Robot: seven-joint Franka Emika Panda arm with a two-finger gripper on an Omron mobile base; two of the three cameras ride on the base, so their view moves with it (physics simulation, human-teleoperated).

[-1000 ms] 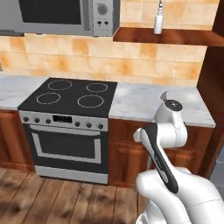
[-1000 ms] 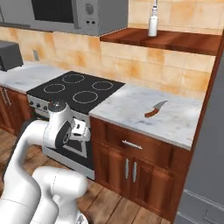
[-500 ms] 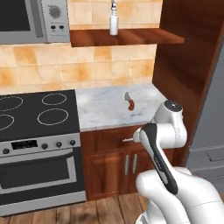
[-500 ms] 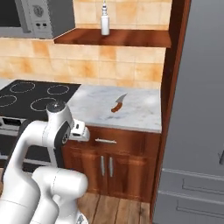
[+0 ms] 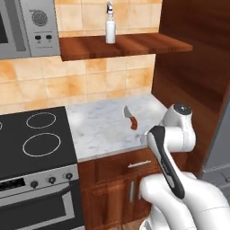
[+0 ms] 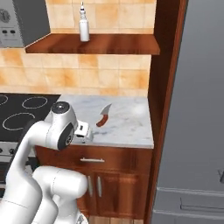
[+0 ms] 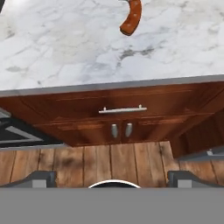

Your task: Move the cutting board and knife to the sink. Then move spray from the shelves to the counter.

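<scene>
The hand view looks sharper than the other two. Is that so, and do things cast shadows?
Hand view: counter veining and drawer handle are crisp. Left base view: softer; the knife casts no visible shadow. Right base view: the spray looks slightly blurred, with no visible shadow on the shelf.

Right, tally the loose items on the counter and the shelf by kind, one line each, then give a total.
Knife on the counter: 1
Spray bottle on the shelf: 1
Total: 2
</scene>
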